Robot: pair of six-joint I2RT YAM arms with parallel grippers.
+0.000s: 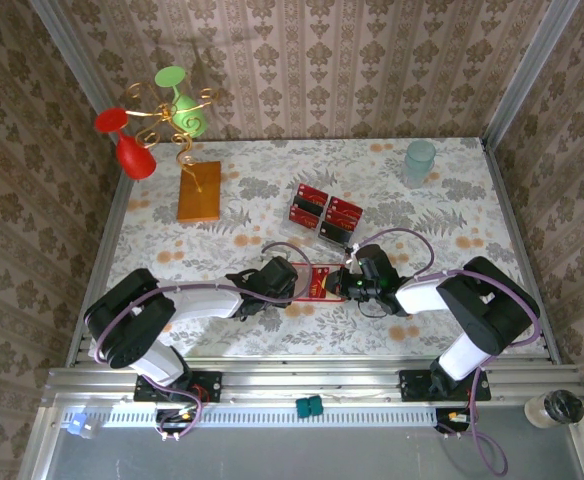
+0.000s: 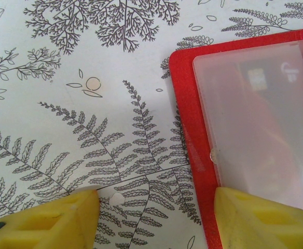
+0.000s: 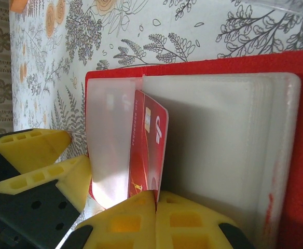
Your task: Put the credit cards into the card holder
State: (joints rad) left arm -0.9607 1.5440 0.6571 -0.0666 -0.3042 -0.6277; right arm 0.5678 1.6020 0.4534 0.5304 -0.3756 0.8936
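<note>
While the card holder [image 1: 319, 281] lies open on the floral tablecloth [image 2: 89, 78] between both arms, the right gripper [image 3: 155, 199] is clenched on one credit card [image 3: 149, 140], edge-up among the clear pocket [image 3: 219, 145] leaves. Left gripper [image 2: 154, 197] spread, one finger over the holder's edge. Spare cards [image 1: 324, 210] lie beyond.

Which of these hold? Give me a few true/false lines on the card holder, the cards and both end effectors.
1. The right end effector is shut on a credit card. True.
2. The card holder lies folded shut. False: it lies open, clear pockets facing up.
3. The left end effector grips a card. False: its jaws stand open and empty, one side over the holder's edge, the other over the tablecloth.
4. The other credit cards lie beyond the holder, farther from the arm bases. True.
</note>
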